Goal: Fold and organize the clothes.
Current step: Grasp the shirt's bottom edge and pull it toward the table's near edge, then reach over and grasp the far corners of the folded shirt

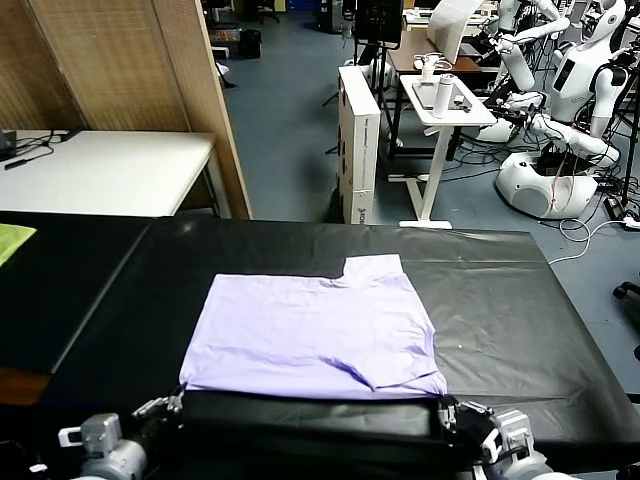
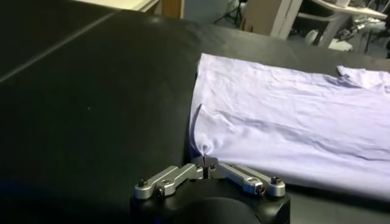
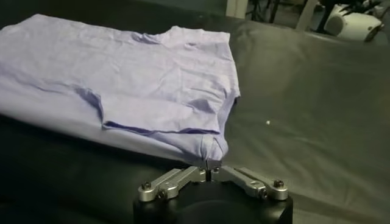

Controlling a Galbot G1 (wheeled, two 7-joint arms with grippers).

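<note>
Both my grippers are opening at the near corners of the pale lavender thin T-shirt (image 1: pixel 315 335): left gripper (image 2: pixel 207 165), right gripper (image 3: pixel 210 165). Next I judge another fold.

A pale lavender short-sleeved T-shirt of thin, soft fabric (image 1: pixel 315 335) is lying flat on the black table, folded into a rough rectangle. One sleeve is lying folded over the body near the right front corner, and a small notch is showing along the far edge. Light creases are running across it, and its near edge is lying close to the table's front.
</note>
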